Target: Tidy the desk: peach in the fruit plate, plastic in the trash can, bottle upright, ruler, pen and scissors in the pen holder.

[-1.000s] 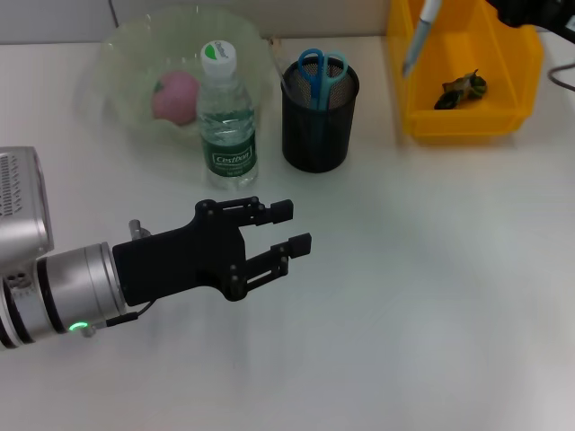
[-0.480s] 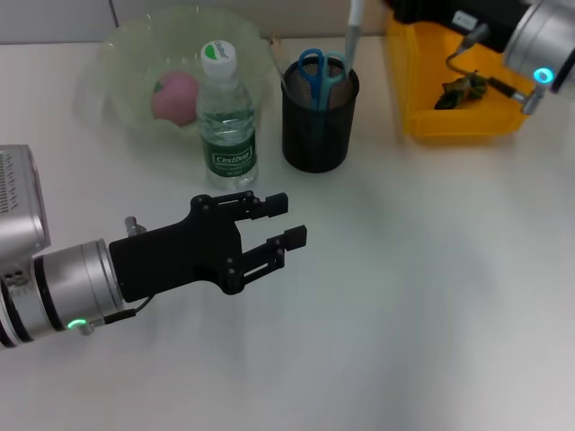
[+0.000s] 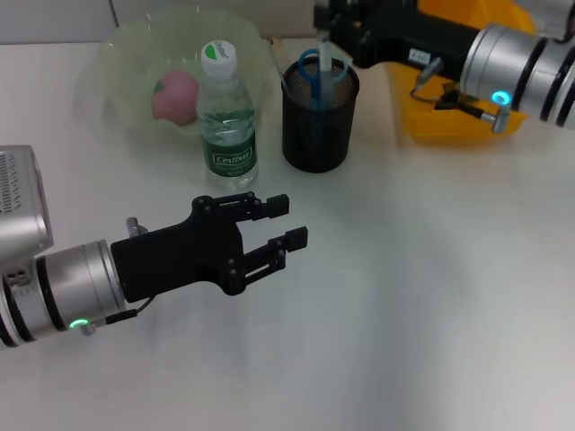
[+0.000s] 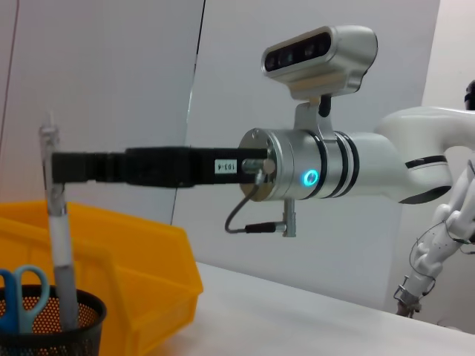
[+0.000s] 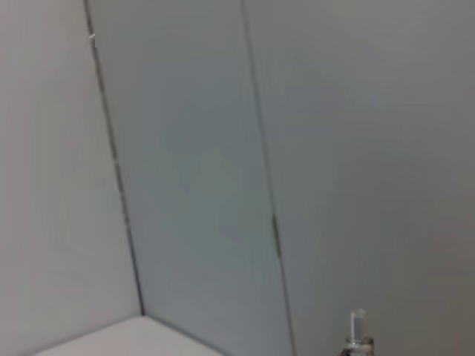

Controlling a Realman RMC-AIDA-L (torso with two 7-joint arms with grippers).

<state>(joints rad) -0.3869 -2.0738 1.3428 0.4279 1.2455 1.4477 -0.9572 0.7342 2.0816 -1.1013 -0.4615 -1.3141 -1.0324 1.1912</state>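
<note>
My right gripper (image 3: 329,25) is above the black mesh pen holder (image 3: 316,121) and is shut on a clear pen (image 3: 322,65). The pen stands upright with its lower end inside the holder, next to the blue-handled scissors (image 3: 308,70). The left wrist view shows the right gripper (image 4: 52,166) pinching the pen (image 4: 59,252) over the holder (image 4: 46,330). The bottle (image 3: 225,115) stands upright. The pink peach (image 3: 175,95) lies in the green plate (image 3: 117,54). My left gripper (image 3: 289,221) is open and empty over the table in front of the bottle.
A yellow bin (image 3: 454,121) stands at the back right behind my right arm, and it also shows in the left wrist view (image 4: 133,259). The right wrist view shows only a wall and the pen's top end (image 5: 358,326).
My right arm has moved left from over the yellow bin to over the pen holder and lowered the pen into it. The left arm has barely moved.
</note>
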